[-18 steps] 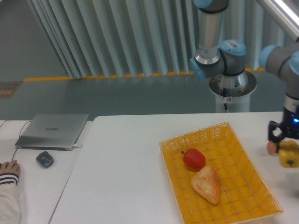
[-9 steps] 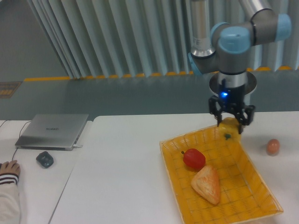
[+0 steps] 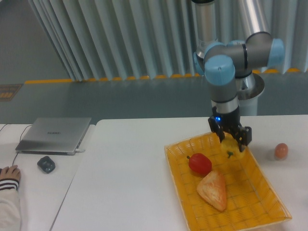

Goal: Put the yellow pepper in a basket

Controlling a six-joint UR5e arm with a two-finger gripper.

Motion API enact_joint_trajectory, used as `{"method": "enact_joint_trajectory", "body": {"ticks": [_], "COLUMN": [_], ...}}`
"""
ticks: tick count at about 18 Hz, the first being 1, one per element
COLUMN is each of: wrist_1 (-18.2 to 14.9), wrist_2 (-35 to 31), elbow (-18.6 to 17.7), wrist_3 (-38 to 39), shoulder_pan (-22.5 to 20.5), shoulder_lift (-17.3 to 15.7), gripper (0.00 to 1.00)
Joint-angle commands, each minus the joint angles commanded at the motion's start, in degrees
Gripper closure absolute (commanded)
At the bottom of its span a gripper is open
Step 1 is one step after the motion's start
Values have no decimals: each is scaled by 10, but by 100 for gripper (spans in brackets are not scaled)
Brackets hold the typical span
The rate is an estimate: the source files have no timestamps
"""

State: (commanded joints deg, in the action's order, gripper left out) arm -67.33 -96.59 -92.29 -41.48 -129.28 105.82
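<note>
Camera view, from where it stands across the room, shows the two dark fingers of the gripper closed against the sides of the yellow pepper, which hangs between them with its little dark stem facing the camera. Using the basket as the landmark: the pepper is held over the basket's far end, inside the far rim and toward its right-hand side, and I cannot tell whether it touches the weave beneath it. Above the fingers a small blue light glows on the wrist, and the grey arm with its pale blue joint caps rises from there toward the far side of the basket. Inside the basket, a red pepper lies just left of the yellow one, near the middle of the far half, and a tan wedge of bread or pastry sits just nearer the camera than the red pepper, close to touching it. Outside the basket, off its right edge, a small orange-pink ball rests on the white table. Well to the left of the basket lie a closed grey laptop, a dark mouse and, at the frame's edge, a person's hand in a striped cuff.
</note>
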Motion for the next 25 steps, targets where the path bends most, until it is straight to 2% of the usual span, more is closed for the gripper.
{"method": "enact_joint_trajectory", "body": {"ticks": [7,8,10,11,16,20,22,24,25], "wrist_1": [23,23,26,25,25,20,8,-28,-50], "wrist_2": [1,1,0,0,1,5,14,33,35], "elbow": [2,2,2,2,11,47,59,68,69], "wrist_3": [-4,-4,-4,-3,-10,-19,-28,-99,-181], "shoulder_pan": [-18,-18,-18,-18,-22,-31,-51,-78,-97], "shoulder_lift": [14,15,17,17,11,7,-1,-14,-29], "gripper": [61,50,6,0,0,0,0,0,0]}}
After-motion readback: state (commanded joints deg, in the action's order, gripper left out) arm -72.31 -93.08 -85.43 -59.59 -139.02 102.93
